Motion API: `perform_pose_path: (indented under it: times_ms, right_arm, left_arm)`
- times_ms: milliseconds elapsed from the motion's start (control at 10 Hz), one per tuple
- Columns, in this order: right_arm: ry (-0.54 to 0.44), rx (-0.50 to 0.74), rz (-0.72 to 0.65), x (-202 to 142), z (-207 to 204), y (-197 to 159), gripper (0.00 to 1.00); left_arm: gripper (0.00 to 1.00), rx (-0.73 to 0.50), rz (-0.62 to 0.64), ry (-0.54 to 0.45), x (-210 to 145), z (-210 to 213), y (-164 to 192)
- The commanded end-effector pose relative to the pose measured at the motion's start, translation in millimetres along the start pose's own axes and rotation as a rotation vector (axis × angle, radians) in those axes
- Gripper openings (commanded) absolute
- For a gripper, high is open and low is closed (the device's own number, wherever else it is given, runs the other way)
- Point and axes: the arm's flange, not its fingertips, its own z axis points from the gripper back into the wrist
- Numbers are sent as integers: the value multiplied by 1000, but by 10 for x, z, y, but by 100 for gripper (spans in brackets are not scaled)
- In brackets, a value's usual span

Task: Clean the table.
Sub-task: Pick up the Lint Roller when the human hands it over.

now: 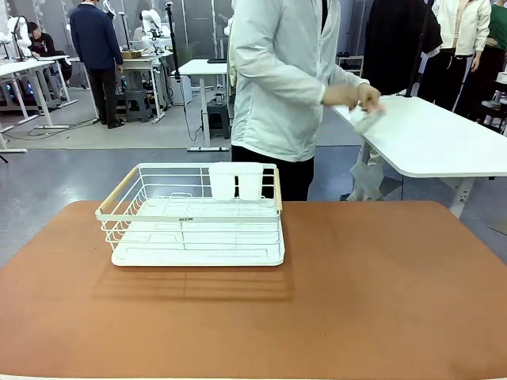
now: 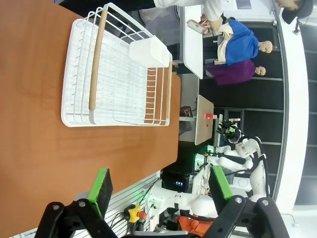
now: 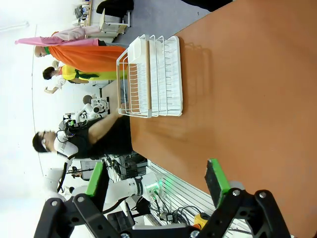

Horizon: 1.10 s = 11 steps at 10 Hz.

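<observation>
Table (image 1: 380,301): plain matte terracotta. Dish rack (image 1: 198,257): white wire grid over a white tray, w/ pale wood handles (image 1: 119,191). Caddy (image 1: 235,180): solid white. Person's jacket (image 1: 277,71): pale grey-white; trousers (image 1: 297,178): black. Desk (image 1: 444,142): white. My left gripper (image 2: 161,184) & right gripper (image 3: 155,179): black, green pads (image 2: 102,186).

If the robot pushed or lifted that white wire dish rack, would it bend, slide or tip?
The dish rack is probably stiff: its wire frame holds a boxy shape. Likely light, being mostly open wire. It sits low and wide on the smooth table, so a push should slide it, not tip it.
</observation>
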Motion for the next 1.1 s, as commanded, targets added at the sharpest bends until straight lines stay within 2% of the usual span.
perform_pose_path:
  times_ms: [0,1000]
  right_arm:
    - [0,3,3,-3,3,13,100]
    - [0,3,3,-3,3,13,100]
  left_arm:
    - [100,-10,-2,0,-21,18,-5]
    - [100,-10,-2,0,-21,18,-5]
